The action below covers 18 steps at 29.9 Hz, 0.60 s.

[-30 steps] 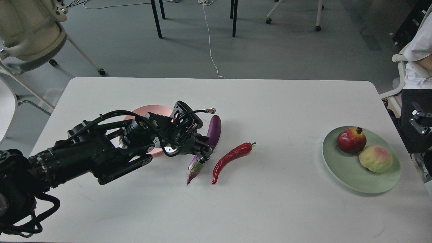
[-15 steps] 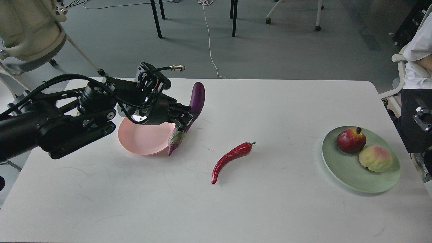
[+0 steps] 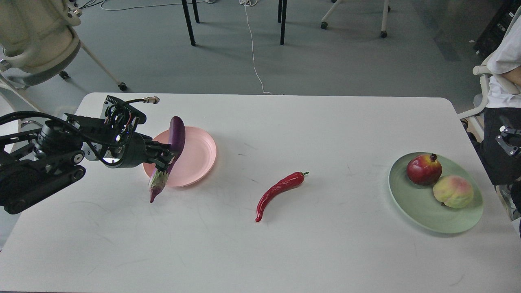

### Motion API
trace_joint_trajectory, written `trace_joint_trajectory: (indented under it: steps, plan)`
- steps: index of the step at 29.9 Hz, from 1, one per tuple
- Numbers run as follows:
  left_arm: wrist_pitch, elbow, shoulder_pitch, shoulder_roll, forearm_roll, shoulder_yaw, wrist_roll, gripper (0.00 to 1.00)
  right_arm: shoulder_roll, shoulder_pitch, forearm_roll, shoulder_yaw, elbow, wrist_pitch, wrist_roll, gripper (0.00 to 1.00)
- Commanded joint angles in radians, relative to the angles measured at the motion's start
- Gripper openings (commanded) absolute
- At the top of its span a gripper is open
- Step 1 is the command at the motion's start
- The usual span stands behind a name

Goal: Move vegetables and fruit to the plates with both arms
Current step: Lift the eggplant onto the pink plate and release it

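Head view: the left gripper [image 3: 166, 158] is clamped on the eggplant [image 3: 170, 150] near its stem end, holding it tilted, with the purple body slanting up over the pink plate [image 3: 199, 152] and the calyx tip hanging past the plate's near rim over the white table [image 3: 260, 252]. A grip so close to the stem lets the long body reach across the plate, so it would probably land mostly inside once lowered and released. The plate sits toward the table's left edge, nearer the far side. The chili pepper [image 3: 279, 191] lies flat near the middle of the tabletop, well apart from both plates and not yet moved. By the right edge, the green plate [image 3: 411, 207] already carries the pomegranate [image 3: 423, 169] and the peach [image 3: 452, 191], touching each other, so the fruit half looks finished. The right gripper [image 3: 506, 142] shows only as a small dark part at the right border, off the table; whether its fingers are apart or together cannot be told.
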Motion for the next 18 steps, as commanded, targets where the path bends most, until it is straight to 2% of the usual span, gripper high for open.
trace_joint_trajectory:
  steps: [1, 3, 4, 6, 7, 13, 18]
  plan:
    - [0.02, 0.037, 0.001, -0.031, 0.0, -0.001, 0.003, 0.25, 0.0, 0.0, 0.0, 0.0, -0.004, 0.0, 0.0, 0.99]
    - [0.027, 0.058, 0.001, -0.05, 0.0, -0.003, 0.003, 0.29, 0.0, 0.0, 0.0, 0.0, -0.006, 0.0, 0.0, 0.99]
    - [0.033, 0.07, 0.001, -0.063, 0.0, -0.001, 0.004, 0.37, 0.0, 0.0, 0.0, 0.0, -0.004, 0.0, 0.0, 0.99]
    - [0.049, 0.095, 0.001, -0.08, 0.0, -0.001, 0.006, 0.61, 0.0, 0.0, 0.0, 0.0, -0.004, 0.0, 0.0, 0.99]
    - [0.056, 0.104, 0.001, -0.087, 0.0, -0.001, 0.006, 0.67, 0.0, 0.0, 0.0, 0.0, -0.004, 0.0, 0.0, 0.99]
    - [0.07, 0.117, -0.005, -0.094, -0.006, -0.006, 0.004, 0.77, -0.003, 0.006, -0.003, -0.002, -0.001, 0.0, -0.003, 0.99]
    - [0.07, 0.046, -0.044, -0.08, -0.009, -0.023, -0.003, 0.82, -0.003, 0.006, -0.003, -0.002, -0.003, 0.0, -0.003, 0.99]
